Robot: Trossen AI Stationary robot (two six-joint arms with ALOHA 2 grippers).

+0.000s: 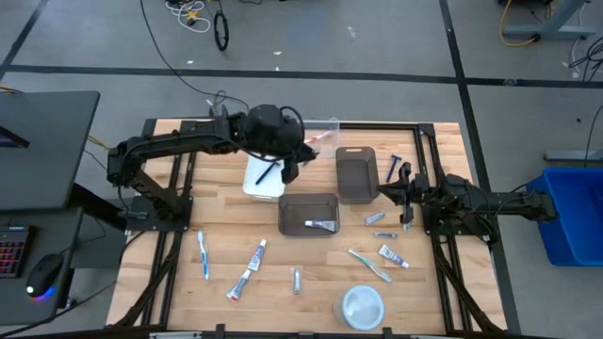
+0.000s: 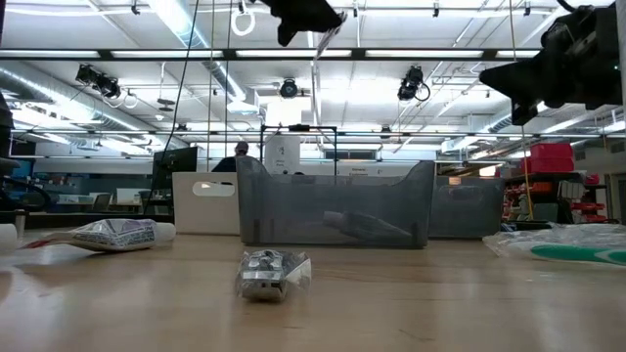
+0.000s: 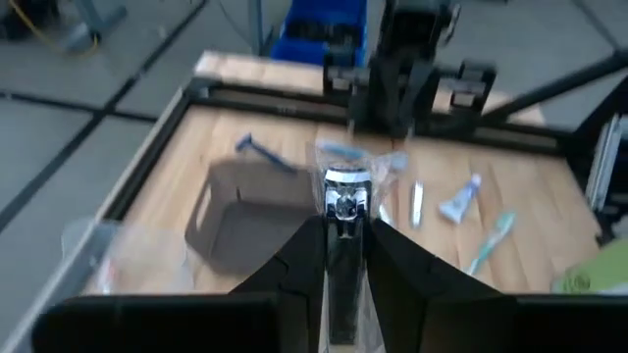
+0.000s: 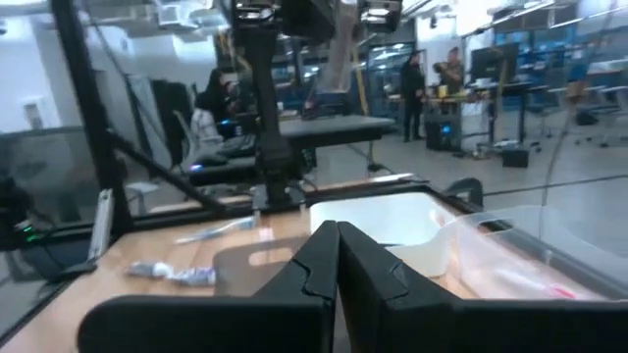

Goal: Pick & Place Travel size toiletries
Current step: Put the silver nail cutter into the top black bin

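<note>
My left gripper [image 1: 297, 155] hangs high over the far middle of the table, shut on a silvery nail clipper in a clear wrapper. The low view shows that gripper [image 2: 308, 18] at the top, the wrapper [image 2: 328, 39] trailing below it. My right gripper [image 1: 405, 186] waits shut at the table's right side, its fingers [image 4: 324, 257] together with nothing between them. Loose toiletries lie on the near half of the table: a blue toothbrush [image 1: 203, 254], toothpaste tubes [image 1: 256, 252], a small silvery nail clipper and a green toothbrush [image 1: 369, 264]. My left gripper pinches the wrapped nail clipper [image 3: 343, 257] between its two fingers. The nail clipper lies along the fingers, its head pointing away from them toward the table's right side. The fingers slant downward. The nail clipper is lifted clear of the table and bins.
A white bin [image 1: 264, 181] with a dark slim item sits under the left gripper. Two dark grey bins stand mid-table, one [image 1: 308, 215] holding a tube and one [image 1: 355, 174] to its far right. A clear bin [image 1: 325, 127] stands at the far edge, a round white dish [image 1: 363, 306] at the near edge.
</note>
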